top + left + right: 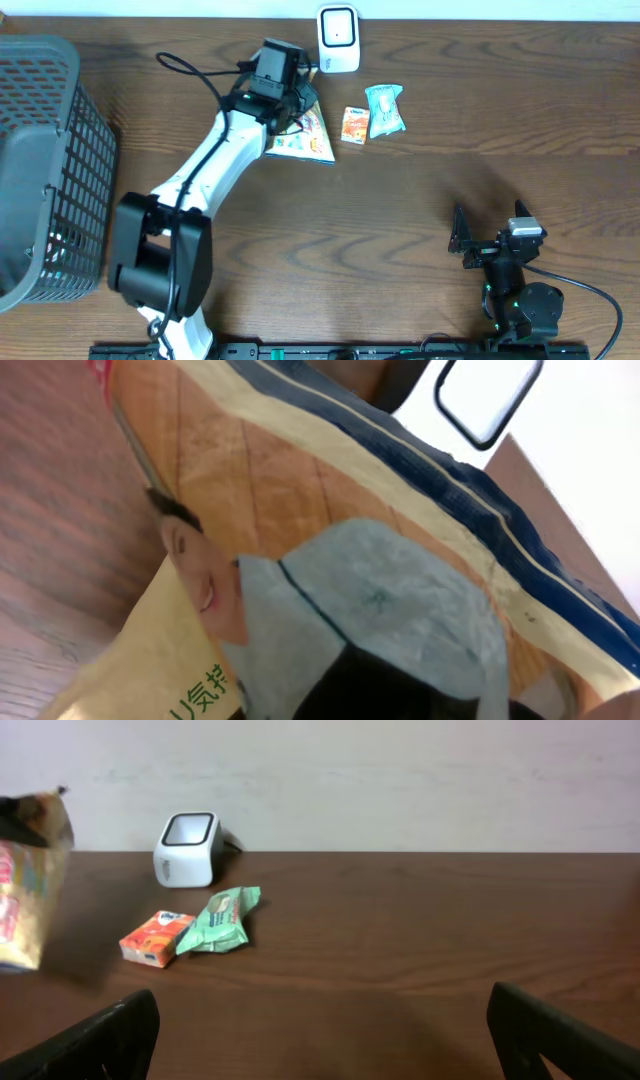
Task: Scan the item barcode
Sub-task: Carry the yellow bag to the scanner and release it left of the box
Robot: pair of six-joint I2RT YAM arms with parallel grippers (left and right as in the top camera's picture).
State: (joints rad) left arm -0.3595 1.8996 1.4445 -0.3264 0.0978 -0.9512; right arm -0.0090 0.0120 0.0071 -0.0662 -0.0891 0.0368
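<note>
**A:** Overhead, the left gripper [292, 98] is releasing the snack bag [308, 140] near the scanner [338, 38]. The right gripper [470, 240] is resting with its jaws wide apart, empty.

**B:** In the left wrist view, the bag's printed face is filling the frame, and no barcode is showing.

**A:** In the right wrist view, the bag seems to be hanging left of the scanner.

**B:** I'd judge it is letting go of the bag. Next, it is needing a turn so the barcode faces the window.

my left wrist view is almost filled by the packet [330, 560], close up and tilted. i see a smiling face printed on it, pale blue clothing beneath, an orange-tan ground, and a cream and navy band along its upper edge. green characters sit low down. table [50, 510] shows at left; the scanner [492, 392] window peeks past the packet, top right.
</note>
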